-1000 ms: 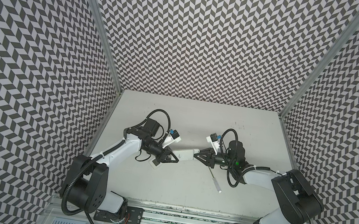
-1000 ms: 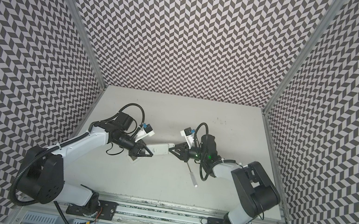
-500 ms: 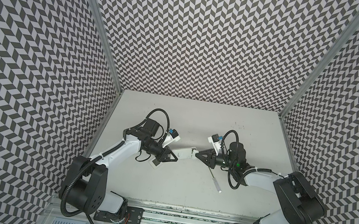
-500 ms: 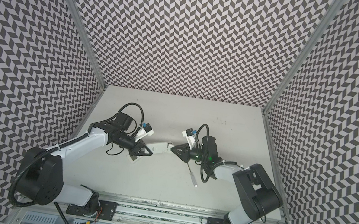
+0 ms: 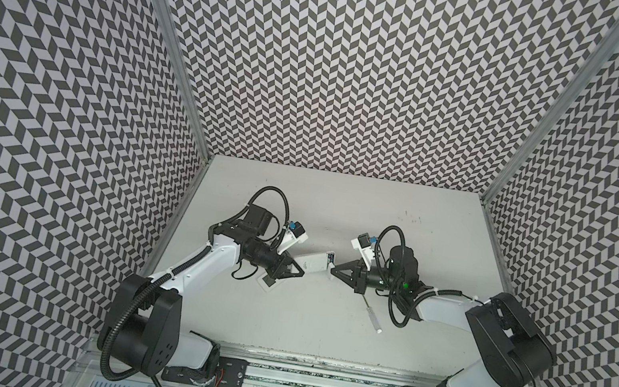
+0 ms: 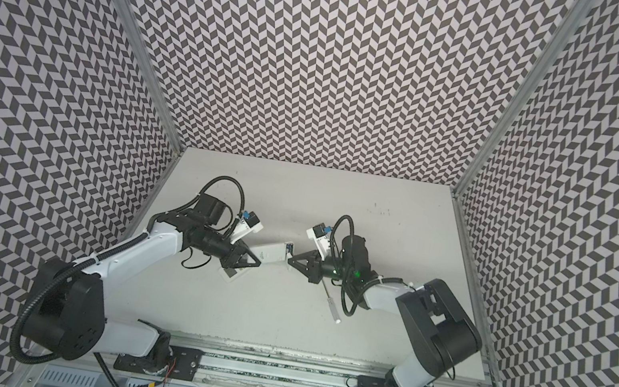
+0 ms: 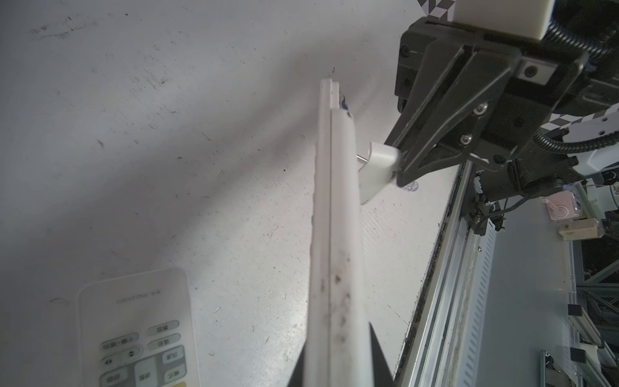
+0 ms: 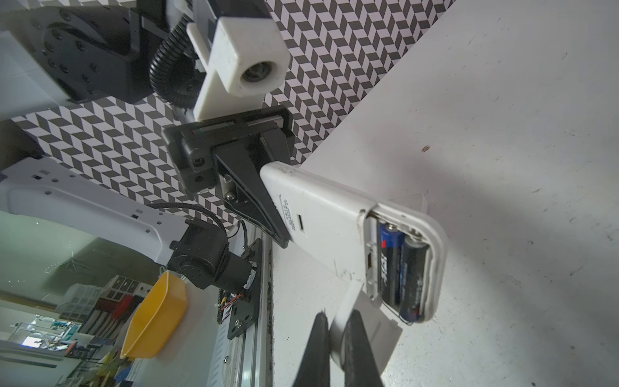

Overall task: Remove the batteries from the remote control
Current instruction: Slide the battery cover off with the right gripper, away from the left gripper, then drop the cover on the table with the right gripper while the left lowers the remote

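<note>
Right end effector (image 8: 338, 316) closed onto cover (image 8: 378, 331); only right wrist shows batteries (image 8: 400, 268).

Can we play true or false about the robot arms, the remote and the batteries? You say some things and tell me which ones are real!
1. The left jaws hold a white remote. True.
2. The remote's battery slot is empty. False: two batteries sit inside it.
3. The right jaws are wide open. False: they are shut on the white battery cover.
4. A screwdriver lies on the table near the right arm. True.
5. A second remote lies flat on the table, buttons facing up. True.
</note>
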You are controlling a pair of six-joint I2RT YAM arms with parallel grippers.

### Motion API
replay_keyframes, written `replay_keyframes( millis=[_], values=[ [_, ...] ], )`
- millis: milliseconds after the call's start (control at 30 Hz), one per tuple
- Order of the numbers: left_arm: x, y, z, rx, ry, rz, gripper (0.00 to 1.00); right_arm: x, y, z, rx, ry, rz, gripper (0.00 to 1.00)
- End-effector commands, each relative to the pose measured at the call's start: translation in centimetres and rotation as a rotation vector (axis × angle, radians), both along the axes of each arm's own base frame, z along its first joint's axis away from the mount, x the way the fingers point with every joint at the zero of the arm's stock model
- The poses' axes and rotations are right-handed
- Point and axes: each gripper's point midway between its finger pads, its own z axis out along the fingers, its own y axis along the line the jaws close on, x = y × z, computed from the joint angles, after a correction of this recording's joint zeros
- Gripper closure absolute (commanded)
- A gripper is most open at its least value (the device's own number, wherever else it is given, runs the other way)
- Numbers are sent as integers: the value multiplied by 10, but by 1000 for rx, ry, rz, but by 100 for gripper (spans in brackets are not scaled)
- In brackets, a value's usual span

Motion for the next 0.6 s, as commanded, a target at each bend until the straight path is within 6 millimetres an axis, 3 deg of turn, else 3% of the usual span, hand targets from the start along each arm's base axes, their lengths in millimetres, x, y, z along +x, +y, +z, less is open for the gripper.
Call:
replay_keyframes(
  millis=[0,133,267,433,567],
  values=[
    [8,3,13,-22,-66,23,100,4,2,5,3,-42,-7,100],
    [11,5,13,-20,-69,35,100,12,-4,5,-42,-50,-60,100],
    [16,7,11,-12,-62,56,100,26,-23,8,-112,-82,-191,100],
    [19,1,4,-12,-19,51,100,51,-62,0,-232,-78,-390,100],
    [14,-9,-6,-4,25,17,100,70,-105,-6,-334,-66,-614,100]
  ],
)
